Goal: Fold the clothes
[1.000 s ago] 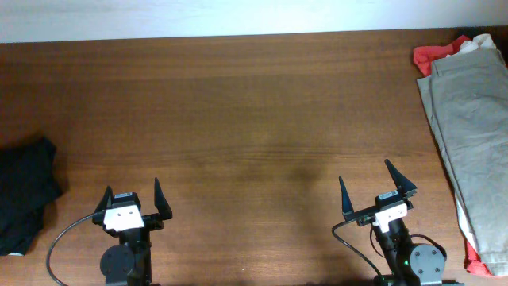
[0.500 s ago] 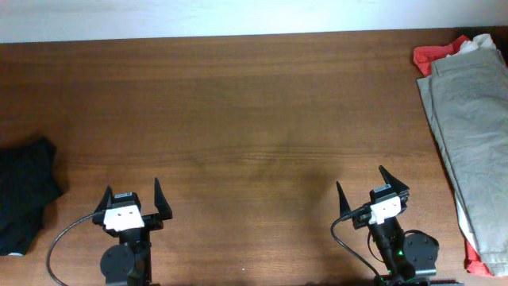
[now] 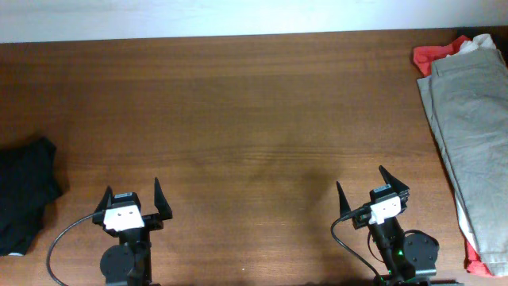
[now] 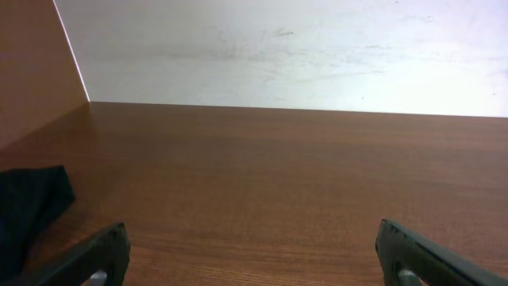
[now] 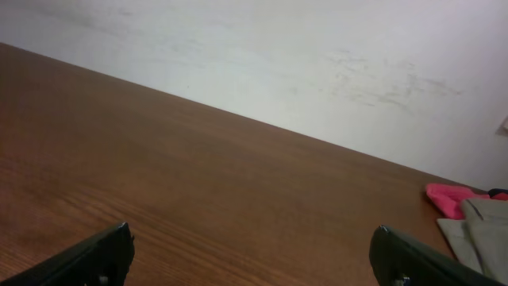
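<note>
A pile of clothes lies at the table's right edge: grey-beige trousers point(image 3: 472, 127) on top of a red garment point(image 3: 435, 56). They also show at the right of the right wrist view, red point(image 5: 448, 199) and grey point(image 5: 484, 234). A black garment point(image 3: 24, 195) lies crumpled at the left edge, also in the left wrist view point(image 4: 28, 210). My left gripper point(image 3: 132, 201) is open and empty near the front edge, right of the black garment. My right gripper point(image 3: 363, 189) is open and empty near the front edge, left of the trousers.
The brown wooden table point(image 3: 254, 119) stretches between the two piles. A white wall point(image 4: 278, 48) runs along the far edge. A black cable point(image 3: 59, 242) loops beside the left arm's base.
My right gripper has turned slightly and moved down a little, then stopped. The left arm and the clothes have not moved.
</note>
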